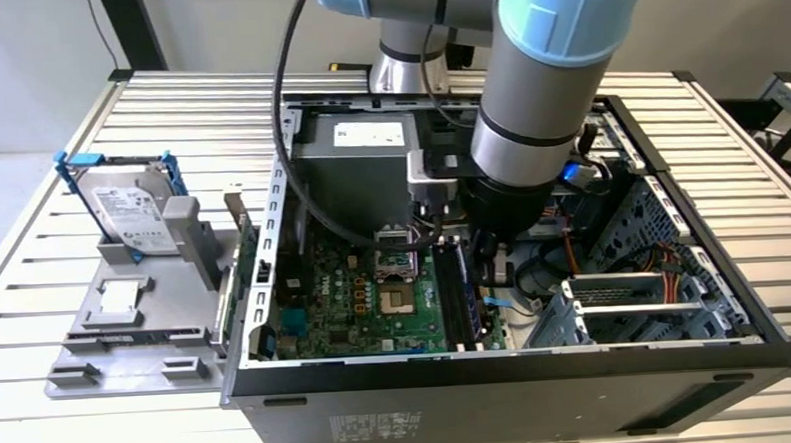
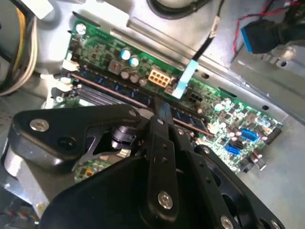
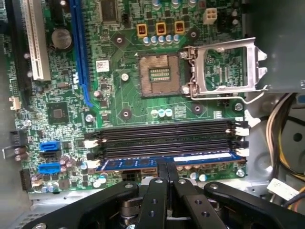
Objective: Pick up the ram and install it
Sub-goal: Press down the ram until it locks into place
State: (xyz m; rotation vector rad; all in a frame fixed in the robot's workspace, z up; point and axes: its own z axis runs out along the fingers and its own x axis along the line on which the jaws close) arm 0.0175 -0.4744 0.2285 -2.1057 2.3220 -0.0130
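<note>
Hand (image 3: 166, 168) pinching ram (image 3: 167, 162) in motherboard (image 3: 124, 102) slot

Even, soft light fills the exterior view; the pale slatted metal table (image 1: 84, 135) reads bright, while the open black computer case (image 1: 510, 387) holds deep shadow inside; in both wrist views the green motherboard (image 3: 143, 95) is crisp and well lit; the black gripper linkage (image 2: 157, 191) looms dark and soft-focused.
</note>
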